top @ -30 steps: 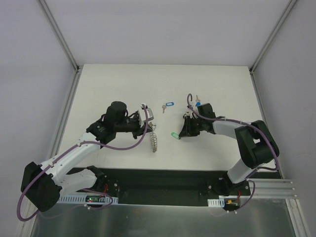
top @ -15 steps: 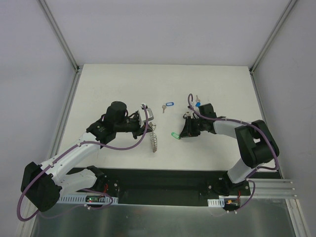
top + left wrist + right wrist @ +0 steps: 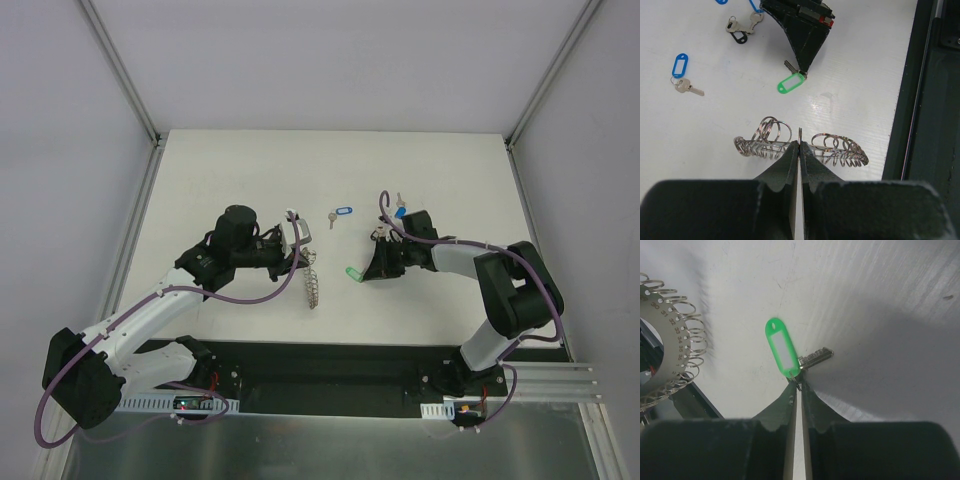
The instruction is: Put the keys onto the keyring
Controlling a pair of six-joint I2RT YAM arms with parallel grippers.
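Left claw (image 3: 799,145) clenched on keyring (image 3: 836,150) rim, ring standing upright. Right claw (image 3: 797,386) nearly closed, tips pinching green-tagged key (image 3: 782,351) at its loop, key flat on bench (image 3: 890,300).

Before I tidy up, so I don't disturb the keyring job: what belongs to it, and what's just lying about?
Job: keyring in the left gripper; green-tagged key pinched by the right gripper; blue-tagged key; more keys past the right gripper.
Lying about: only purple cables, black base plate.
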